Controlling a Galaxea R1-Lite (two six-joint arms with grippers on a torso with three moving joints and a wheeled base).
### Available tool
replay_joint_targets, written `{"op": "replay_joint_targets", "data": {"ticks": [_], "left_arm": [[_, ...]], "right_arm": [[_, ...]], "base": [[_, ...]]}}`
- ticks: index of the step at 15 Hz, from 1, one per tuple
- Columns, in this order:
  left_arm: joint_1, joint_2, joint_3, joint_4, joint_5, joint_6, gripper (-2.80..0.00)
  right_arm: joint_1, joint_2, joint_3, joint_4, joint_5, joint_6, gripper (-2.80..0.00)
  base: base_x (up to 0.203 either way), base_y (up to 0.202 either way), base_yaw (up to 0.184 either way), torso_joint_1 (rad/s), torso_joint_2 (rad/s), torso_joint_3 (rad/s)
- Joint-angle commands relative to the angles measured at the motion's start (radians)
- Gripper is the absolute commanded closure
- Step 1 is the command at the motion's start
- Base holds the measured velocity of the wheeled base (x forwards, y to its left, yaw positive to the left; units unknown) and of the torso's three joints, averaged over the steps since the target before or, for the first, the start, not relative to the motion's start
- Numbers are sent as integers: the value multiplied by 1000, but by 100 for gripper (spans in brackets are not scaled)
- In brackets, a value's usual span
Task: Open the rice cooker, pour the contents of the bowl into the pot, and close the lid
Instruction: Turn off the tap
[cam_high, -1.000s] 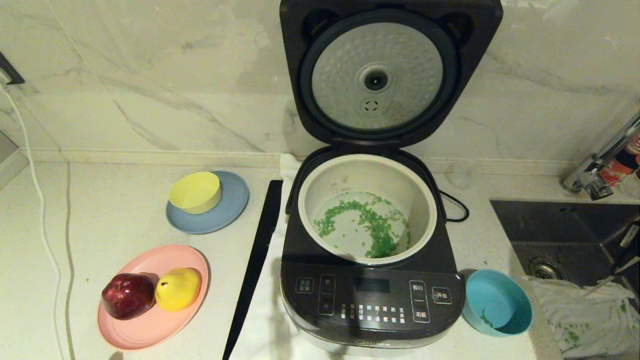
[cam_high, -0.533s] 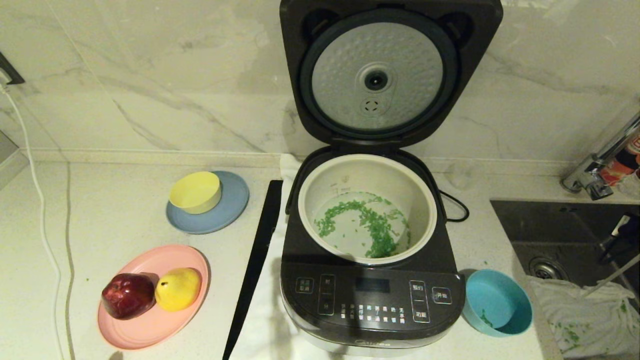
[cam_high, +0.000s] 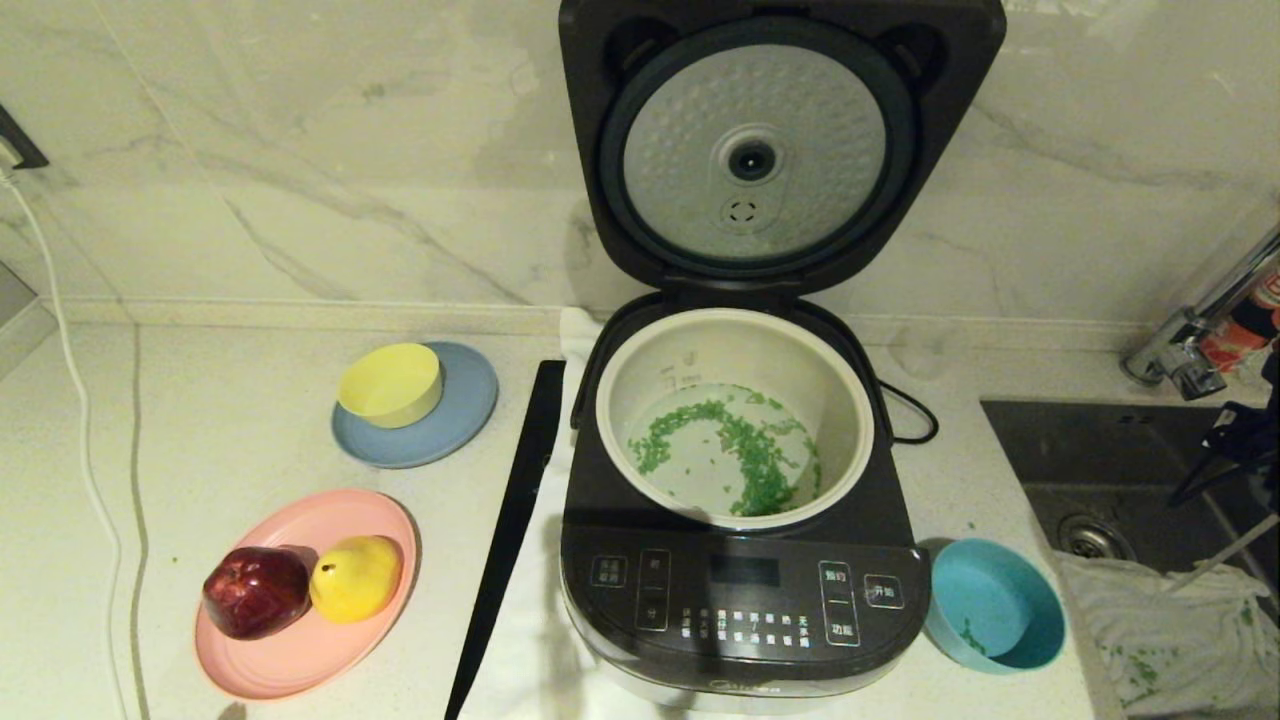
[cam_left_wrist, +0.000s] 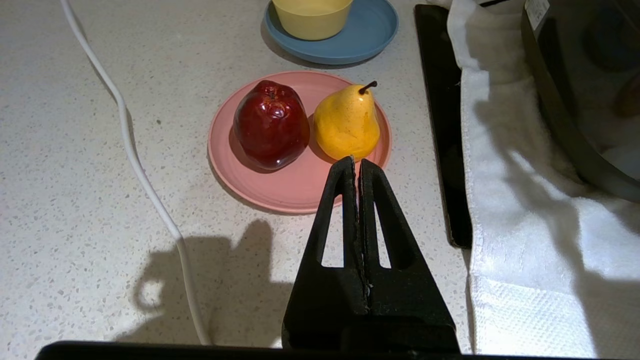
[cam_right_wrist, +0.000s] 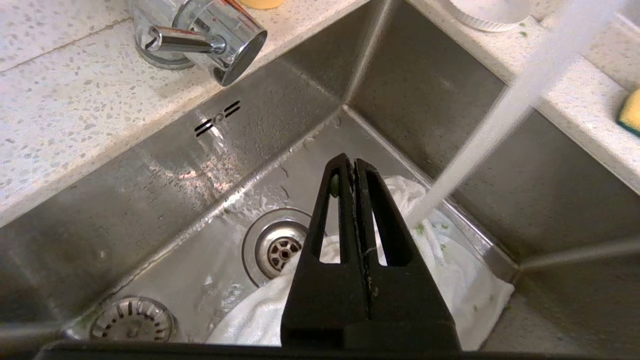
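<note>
While the lid (cam_high: 770, 140) stands upright on its hinge against the wall, dimpled silver underside facing forward, the rice cooker (cam_high: 740, 600) sits on a white towel (cam_left_wrist: 525, 250) with its button panel toward the robot. Pot (cam_high: 640, 370) inside it opens straight up, chopped green bits (cam_high: 745, 460) scattered on its floor. Bowl (cam_high: 995, 605) sits upright on the counter (cam_high: 230, 420), touching the cooker's front right corner, a few green bits inside.

Right gripper (cam_right_wrist: 355, 165) hangs over the sink (cam_right_wrist: 150, 165), well right of the bowl, fingers pressed together, holding nothing; a white cloth (cam_right_wrist: 450, 270) and the drain (cam_right_wrist: 280, 250) lie below the fingertips, tap (cam_right_wrist: 205, 35) beyond them.

Left gripper (cam_left_wrist: 356, 165) parked, fingers together, empty; just past the fingertips a pink plate (cam_left_wrist: 280, 192) with a red apple (cam_left_wrist: 271, 125) and a yellow pear (cam_left_wrist: 346, 122), pear stem pointing away from the fingers
</note>
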Motion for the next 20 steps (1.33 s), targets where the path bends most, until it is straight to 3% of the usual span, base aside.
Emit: {"op": "replay_joint_targets", "data": {"ticks": [1, 20], "left_arm": [[0, -1, 3, 0, 1, -1, 0], [0, 0, 3, 0, 1, -1, 0]], "right_arm": [[6, 46, -29, -6, -4, 4, 0], [54, 181, -295, 6, -66, -60, 0]], "base": [[0, 0, 0, 0, 0, 0], [0, 0, 0, 0, 0, 0]]}}
